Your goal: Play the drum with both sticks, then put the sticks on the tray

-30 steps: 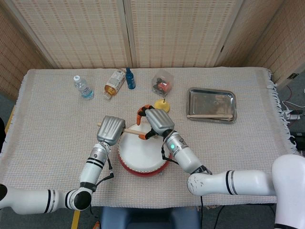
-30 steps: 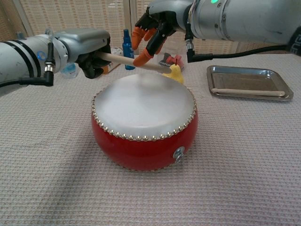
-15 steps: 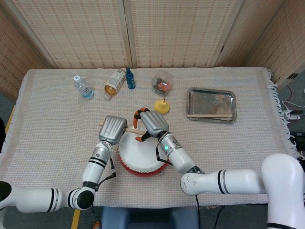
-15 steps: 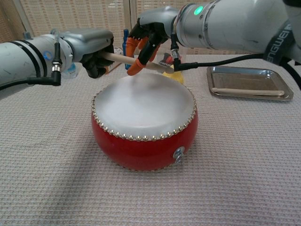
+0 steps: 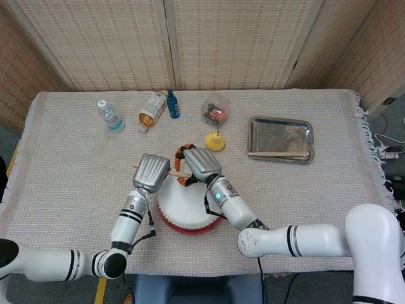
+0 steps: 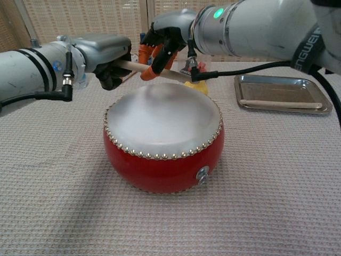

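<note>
A red drum (image 5: 187,204) (image 6: 162,141) with a white skin stands at the near middle of the table. My left hand (image 5: 152,172) (image 6: 109,56) grips a wooden stick (image 6: 178,76) that slants over the drum's far edge. My right hand (image 5: 197,164) (image 6: 168,34) hovers over that same stick. Its orange fingertips (image 6: 148,74) sit above and below the shaft, spread apart and not clamped on it. A second stick (image 5: 278,153) (image 6: 282,104) lies in the metal tray (image 5: 254,134) (image 6: 277,84) at the right.
A yellow toy (image 5: 215,140) (image 6: 201,84) stands just behind the drum. Further back are a water bottle (image 5: 111,116), a juice bottle (image 5: 150,111) lying down, a blue bottle (image 5: 172,104) and a clear box (image 5: 215,109).
My right hand has slid left along the stick toward my left hand, with its fingers lowering around the shaft. The left hand and stick have barely moved.
</note>
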